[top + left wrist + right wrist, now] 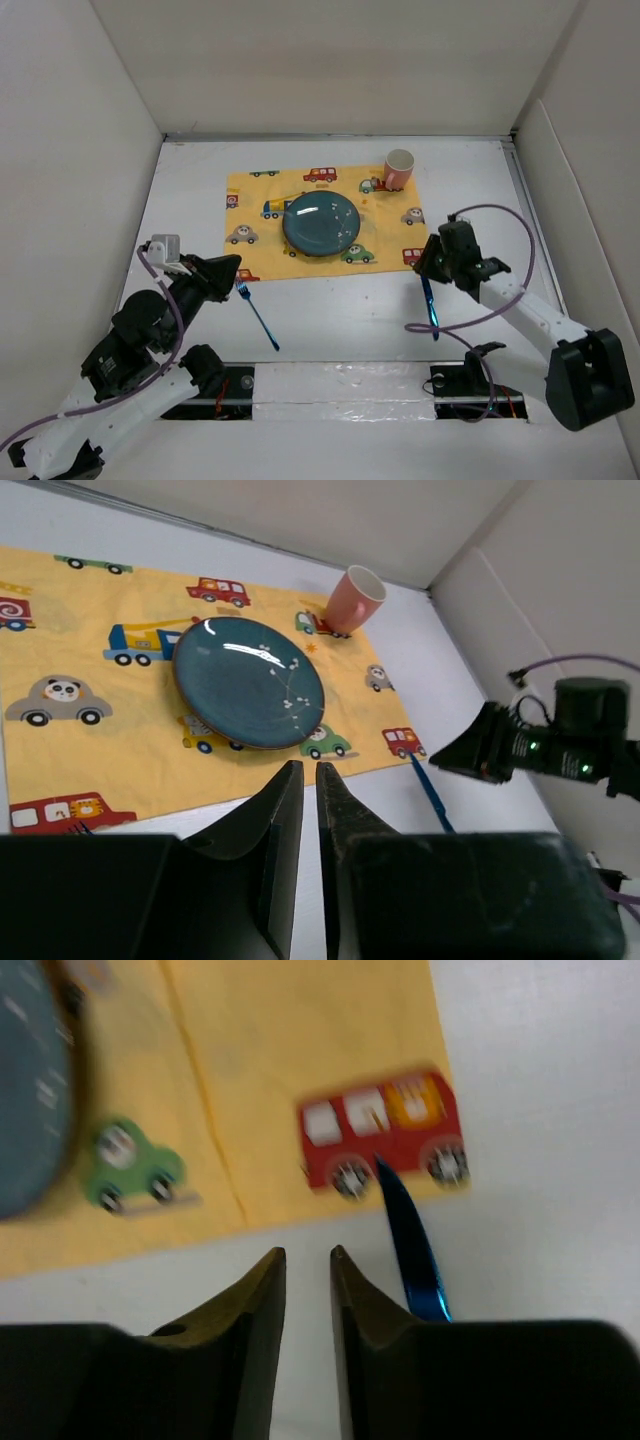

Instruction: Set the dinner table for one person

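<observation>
On the white dinner table lies a yellow car-printed cloth carrying a dark blue plate and a pink cup. A blue fork rests on the table just off the cloth's near left corner. My left gripper hovers high above the table, its fingers nearly touching with nothing between them. A blue knife lies off the cloth's right corner. My right gripper is over the knife's far end, slightly open and empty. The knife blade passes beside its right finger.
White walls enclose the table on the left, back and right. The right arm shows in the left wrist view beside the knife. The plate and the cup stand on the cloth. A purple cable loops near the knife.
</observation>
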Robot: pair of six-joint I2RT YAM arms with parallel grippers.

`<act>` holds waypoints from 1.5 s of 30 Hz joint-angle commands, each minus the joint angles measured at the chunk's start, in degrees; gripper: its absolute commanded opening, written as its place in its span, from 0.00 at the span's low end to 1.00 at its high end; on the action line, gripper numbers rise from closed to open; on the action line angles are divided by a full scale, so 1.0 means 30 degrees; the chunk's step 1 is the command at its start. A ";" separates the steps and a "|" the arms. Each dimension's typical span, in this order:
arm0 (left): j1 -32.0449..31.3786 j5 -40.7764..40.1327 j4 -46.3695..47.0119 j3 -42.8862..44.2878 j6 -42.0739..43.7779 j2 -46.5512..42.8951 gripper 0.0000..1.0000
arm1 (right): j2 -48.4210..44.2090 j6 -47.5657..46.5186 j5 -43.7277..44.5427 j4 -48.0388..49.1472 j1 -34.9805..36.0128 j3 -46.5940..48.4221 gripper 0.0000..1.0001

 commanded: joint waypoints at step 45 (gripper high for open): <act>0.0057 0.1844 0.1577 -0.0240 0.0482 -0.3652 0.13 | 0.6652 0.5605 -0.2532 -0.4620 0.5108 0.0957 0.26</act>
